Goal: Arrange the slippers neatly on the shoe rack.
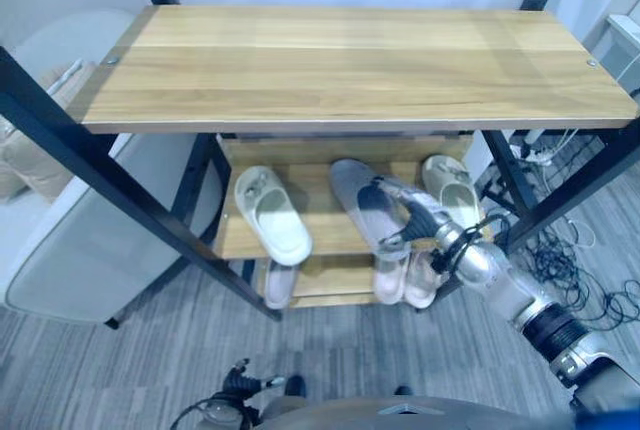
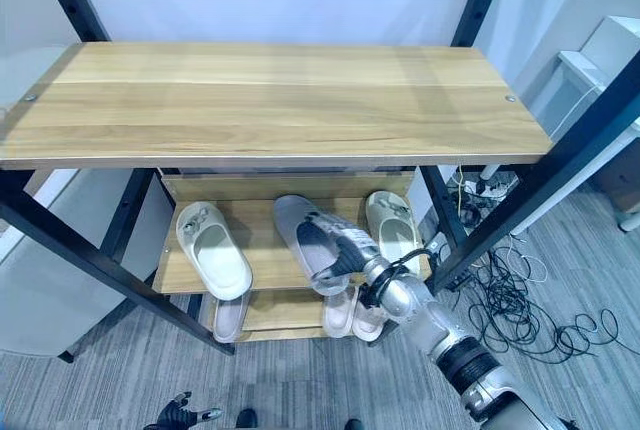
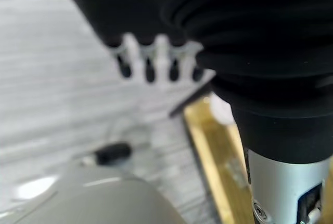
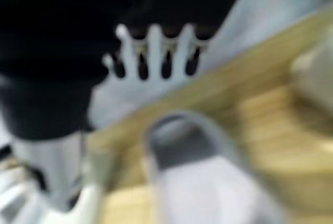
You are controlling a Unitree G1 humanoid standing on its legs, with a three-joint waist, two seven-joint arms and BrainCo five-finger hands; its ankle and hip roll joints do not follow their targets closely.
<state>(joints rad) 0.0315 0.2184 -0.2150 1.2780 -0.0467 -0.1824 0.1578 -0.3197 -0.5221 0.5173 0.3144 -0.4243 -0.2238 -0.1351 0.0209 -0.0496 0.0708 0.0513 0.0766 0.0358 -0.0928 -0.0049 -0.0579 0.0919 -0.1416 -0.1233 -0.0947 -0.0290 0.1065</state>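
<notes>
Beneath the rack's wooden top shelf [image 1: 350,60], the grey slipper [image 2: 305,240] on the middle shelf [image 2: 260,215] has the right hand [image 2: 350,245] at it, fingers spread, and should be squared between the white slippers [image 2: 212,248].

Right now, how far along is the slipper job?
Partly done. A cream slipper and another lie on the middle shelf, and more slippers sit on the bottom shelf. In hand: the right hand is on the grey slipper between them. Left: straightening it. The left hand hangs above the floor.
</notes>
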